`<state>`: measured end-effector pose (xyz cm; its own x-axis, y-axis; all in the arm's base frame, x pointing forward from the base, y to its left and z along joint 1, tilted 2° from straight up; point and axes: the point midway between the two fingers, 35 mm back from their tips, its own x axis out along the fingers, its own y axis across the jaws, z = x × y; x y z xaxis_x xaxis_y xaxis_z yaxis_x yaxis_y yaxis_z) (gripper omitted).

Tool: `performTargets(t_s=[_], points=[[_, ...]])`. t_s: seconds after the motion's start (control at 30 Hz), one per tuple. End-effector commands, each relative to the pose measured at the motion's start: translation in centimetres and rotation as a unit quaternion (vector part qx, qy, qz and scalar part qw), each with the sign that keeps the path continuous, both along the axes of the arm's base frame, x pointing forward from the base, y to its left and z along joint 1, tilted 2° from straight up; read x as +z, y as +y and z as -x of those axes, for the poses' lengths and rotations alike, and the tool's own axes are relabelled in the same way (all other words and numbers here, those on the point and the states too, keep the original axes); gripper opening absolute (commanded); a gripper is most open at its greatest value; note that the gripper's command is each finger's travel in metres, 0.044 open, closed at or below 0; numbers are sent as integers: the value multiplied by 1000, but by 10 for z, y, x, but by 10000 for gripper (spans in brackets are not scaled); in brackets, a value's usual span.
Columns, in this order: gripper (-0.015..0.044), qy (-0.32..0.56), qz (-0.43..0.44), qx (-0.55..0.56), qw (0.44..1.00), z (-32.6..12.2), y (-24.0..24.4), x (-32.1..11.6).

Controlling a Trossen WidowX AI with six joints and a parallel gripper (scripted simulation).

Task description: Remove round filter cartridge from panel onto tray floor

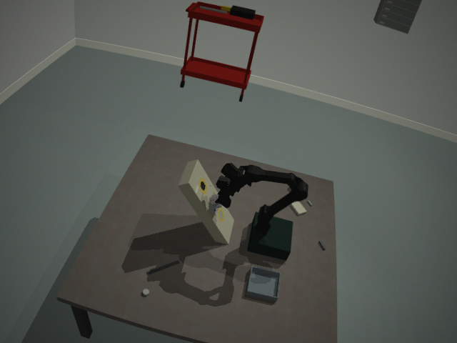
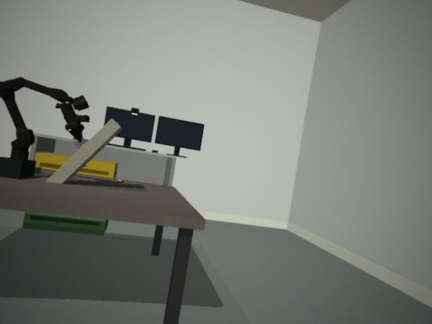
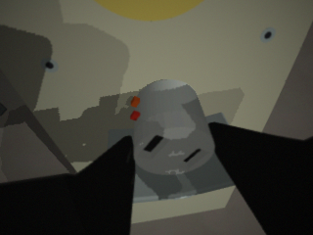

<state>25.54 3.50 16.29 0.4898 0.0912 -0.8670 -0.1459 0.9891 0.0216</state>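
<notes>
The grey round cartridge (image 3: 171, 117) (image 1: 213, 198) stands out from the face of the tilted cream panel (image 3: 196, 49) (image 1: 226, 226) (image 2: 87, 150), over a blue-grey ledge (image 3: 210, 182). Two dark slots show on its end face, and orange and red marks lie beside it. My gripper (image 3: 170, 136) (image 1: 218, 204) (image 2: 79, 140) has one finger against each side of the cartridge and is shut on it. The contact surfaces are partly hidden. Above it on the panel is a dark round opening (image 1: 202, 185) with a yellow ring. The grey tray (image 1: 260, 297) stands apart and holds nothing visible.
The dark green arm base (image 1: 275, 236) stands between the panel and the tray side of the table (image 1: 121, 199). A dark rod (image 1: 162, 267) and a small white round piece (image 1: 146, 292) lie at the front left. A cream block (image 1: 298, 207) lies behind the base.
</notes>
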Motion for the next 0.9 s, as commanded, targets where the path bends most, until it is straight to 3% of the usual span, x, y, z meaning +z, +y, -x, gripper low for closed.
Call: performTargets(t_s=[0.0,0.27,0.87], points=[[191,0,1,-1,1000,0,-1,0],[0,0,1,0,1000,-7,1,10],[0,0,0,0,1000,5,-2,69]])
